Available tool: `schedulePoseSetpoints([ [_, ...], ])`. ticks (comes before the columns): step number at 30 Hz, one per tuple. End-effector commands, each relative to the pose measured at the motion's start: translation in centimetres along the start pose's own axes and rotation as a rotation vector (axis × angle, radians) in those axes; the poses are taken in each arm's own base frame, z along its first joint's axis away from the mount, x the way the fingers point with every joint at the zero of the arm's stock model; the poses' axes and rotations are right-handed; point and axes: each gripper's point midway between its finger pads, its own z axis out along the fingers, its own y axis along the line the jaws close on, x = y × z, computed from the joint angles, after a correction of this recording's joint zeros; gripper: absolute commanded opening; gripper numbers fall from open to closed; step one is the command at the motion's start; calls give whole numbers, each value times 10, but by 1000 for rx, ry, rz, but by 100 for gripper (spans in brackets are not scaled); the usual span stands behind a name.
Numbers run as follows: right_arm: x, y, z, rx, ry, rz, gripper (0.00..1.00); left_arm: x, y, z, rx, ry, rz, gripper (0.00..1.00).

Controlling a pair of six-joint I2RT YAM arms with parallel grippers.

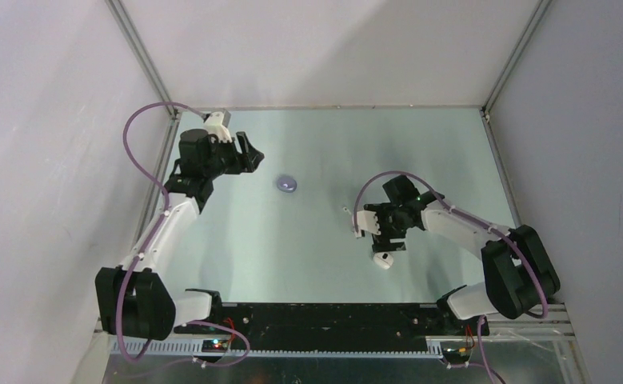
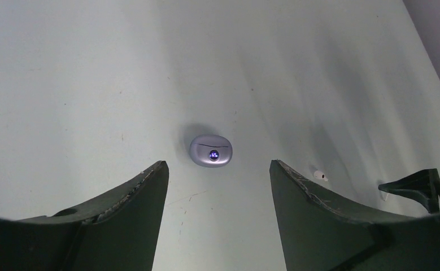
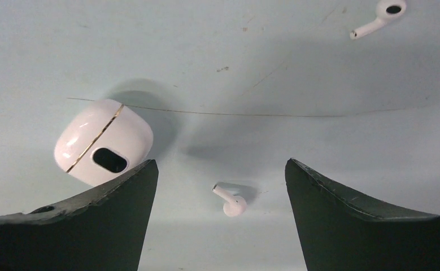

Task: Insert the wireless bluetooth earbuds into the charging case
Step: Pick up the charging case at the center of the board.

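Our right gripper, jaws spread and empty, hovers over an earbud just beside the shut white case, likely for picking. Our left gripper, also spread, hangs well away.

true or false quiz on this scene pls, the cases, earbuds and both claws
1. The white case lies shut on the table. True.
2. The right claw is clamped on a white earbud. False: its jaws stand apart, and the near earbud lies loose on the table between them.
3. The purple case sits in front of the left claw, unheld. True.
4. The purple case's lid is up. False: it is shut, with its small display lit.
5. Both white earbuds are inside the white case. False: the near earbud and the far earbud lie outside it on the table.
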Motion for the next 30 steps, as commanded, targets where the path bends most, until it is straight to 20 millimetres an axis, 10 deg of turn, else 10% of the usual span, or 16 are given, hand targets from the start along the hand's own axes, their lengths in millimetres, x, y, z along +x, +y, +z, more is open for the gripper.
schedulePoseSetpoints([
  [1,-14,11,-12,-89,-75,-45,87,-16,-5,-1,22,-36,46,72],
  [10,-7,18,-3,-152,-62,-144,86,-18,-5,0,16,-32,57,72],
  [24,-65,38,16,-226,-198,-197,84,-23,-6,-6,2,-17,68,72],
  [30,-59,45,20,-287,-166,-148,77,-20,-14,-6,8,-13,96,72],
])
